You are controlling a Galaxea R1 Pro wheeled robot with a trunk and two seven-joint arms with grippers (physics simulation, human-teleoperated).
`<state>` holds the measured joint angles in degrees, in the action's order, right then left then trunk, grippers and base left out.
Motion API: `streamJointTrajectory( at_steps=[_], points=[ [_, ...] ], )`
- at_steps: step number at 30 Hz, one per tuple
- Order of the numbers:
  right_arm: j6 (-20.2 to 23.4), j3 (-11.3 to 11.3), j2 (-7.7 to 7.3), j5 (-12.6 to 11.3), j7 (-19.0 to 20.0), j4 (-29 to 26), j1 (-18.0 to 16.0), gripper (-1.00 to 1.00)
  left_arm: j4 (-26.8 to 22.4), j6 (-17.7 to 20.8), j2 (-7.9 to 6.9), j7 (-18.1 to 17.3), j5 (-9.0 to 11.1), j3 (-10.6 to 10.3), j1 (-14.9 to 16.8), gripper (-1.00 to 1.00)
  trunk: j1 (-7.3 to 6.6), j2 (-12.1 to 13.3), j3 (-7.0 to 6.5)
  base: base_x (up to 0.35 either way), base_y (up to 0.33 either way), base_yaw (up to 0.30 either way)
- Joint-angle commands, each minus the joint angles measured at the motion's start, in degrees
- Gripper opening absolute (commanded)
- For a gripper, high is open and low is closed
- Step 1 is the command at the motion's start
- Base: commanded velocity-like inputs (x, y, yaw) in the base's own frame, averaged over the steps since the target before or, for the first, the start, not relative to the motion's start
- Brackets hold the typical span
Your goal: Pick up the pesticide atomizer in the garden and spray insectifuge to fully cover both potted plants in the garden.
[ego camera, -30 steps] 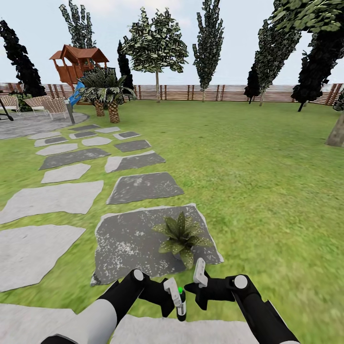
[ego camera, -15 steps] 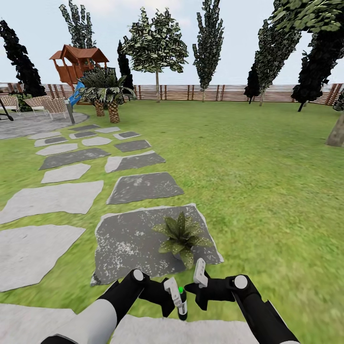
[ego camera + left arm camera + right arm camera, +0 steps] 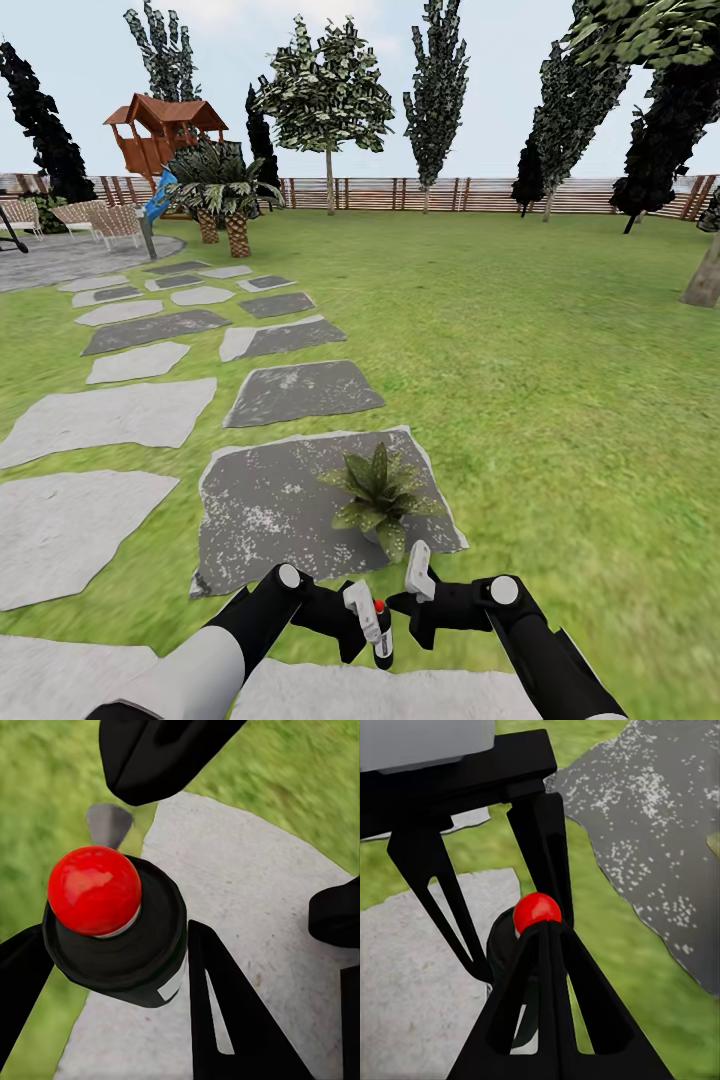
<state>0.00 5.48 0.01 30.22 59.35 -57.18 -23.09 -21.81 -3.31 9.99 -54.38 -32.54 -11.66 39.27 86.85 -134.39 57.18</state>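
1. Red now, where it showed green a moment ago, the dot [image 3: 379, 606] tops the atomizer [image 3: 382, 636], pinched upright in the left claw [image 3: 368, 625] low over a pale slab [image 3: 400, 695].
2. The right claw [image 3: 412, 592] is just beside the bottle; whether it is spread or pressed together cannot be told.
3. One potted plant [image 3: 380, 493] sits on the dark slab [image 3: 260, 510] just ahead of both claws, lawn [image 3: 560, 380] to its right.
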Motion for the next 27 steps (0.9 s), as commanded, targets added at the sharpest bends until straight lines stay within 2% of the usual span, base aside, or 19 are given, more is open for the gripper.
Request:
streamJointTrajectory(
  at_steps=[1,6,8,9,10,12,13,18,19,21,22,24,27],
  points=[
    [0.00,-0.01,0.04,0.31,0.16,-0.10,-0.02,-1.00,-0.08,-0.32,0.01,-0.11,-0.46,0.06,0.02,-1.00,-0.01,-0.02,0.05,0.000,0.000,0.000],
    [0.00,-0.02,0.00,0.29,0.19,-0.12,-0.02,-1.00,-0.06,-0.06,0.01,-0.04,-0.25,-0.01,0.03,-1.00,-0.01,-0.02,0.05,0.000,0.000,0.000],
    [0.00,-0.02,-0.01,0.31,0.23,-0.12,-0.02,-1.00,0.50,0.15,0.01,0.46,-0.86,-0.29,0.05,-1.00,-0.01,-0.02,0.05,0.000,0.000,0.000],
    [0.00,-0.02,-0.01,0.34,0.23,-0.12,-0.02,-1.00,1.24,0.23,0.01,0.70,-1.59,-0.94,0.08,-1.00,-0.01,-0.02,0.05,0.000,0.000,0.000],
    [0.00,-0.03,-0.01,0.36,0.24,-0.12,-0.02,-1.00,2.30,0.56,0.01,2.21,-4.81,-3.01,0.07,-1.00,-0.01,-0.02,0.05,0.000,0.000,0.000],
    [0.00,-0.03,-0.01,0.32,0.24,-0.10,-0.02,-1.00,2.70,1.91,-0.23,3.99,-6.05,-3.49,0.03,-1.00,-0.01,-0.02,0.05,0.000,0.000,0.000],
    [0.00,-0.03,-0.01,0.35,0.24,-0.05,-0.02,-1.00,2.85,3.02,-2.04,4.40,-6.31,-3.60,0.02,-1.00,-0.01,-0.02,0.05,0.000,0.000,0.000],
    [0.00,-0.19,-0.01,0.53,0.24,0.04,-0.02,-1.00,4.05,3.16,-7.57,4.66,-6.16,-3.39,0.02,-1.00,-0.01,-0.02,0.05,0.000,0.000,0.000],
    [0.00,-0.24,-0.06,0.58,0.24,0.07,-0.02,-1.00,5.11,2.93,-9.09,4.69,-5.96,-3.17,0.02,-1.00,-0.01,-0.02,0.05,0.000,0.000,0.000],
    [0.00,-0.28,-0.24,0.62,0.18,0.17,-0.02,-1.00,7.15,2.12,-11.62,5.10,-5.03,-2.93,-0.16,-1.00,-0.01,-0.02,0.05,0.000,0.000,0.000],
    [0.00,-0.28,-0.32,0.62,0.14,0.38,-0.02,-1.00,7.83,1.53,-12.30,5.68,-4.23,-2.90,-0.42,-1.00,-0.01,-0.02,0.05,0.000,0.000,0.000],
    [-0.05,-0.33,-0.42,0.63,0.06,2.45,-0.01,-1.00,9.42,-0.61,-13.38,9.91,-0.25,-2.69,-1.87,-1.00,-0.01,-0.02,0.05,0.000,0.000,0.000],
    [-0.12,-0.44,-0.45,0.61,-0.15,6.52,-0.02,-1.00,10.10,-1.77,-13.68,18.56,6.49,-2.49,-4.87,-1.00,-0.01,-0.02,0.05,0.000,0.000,0.000]
  ],
)
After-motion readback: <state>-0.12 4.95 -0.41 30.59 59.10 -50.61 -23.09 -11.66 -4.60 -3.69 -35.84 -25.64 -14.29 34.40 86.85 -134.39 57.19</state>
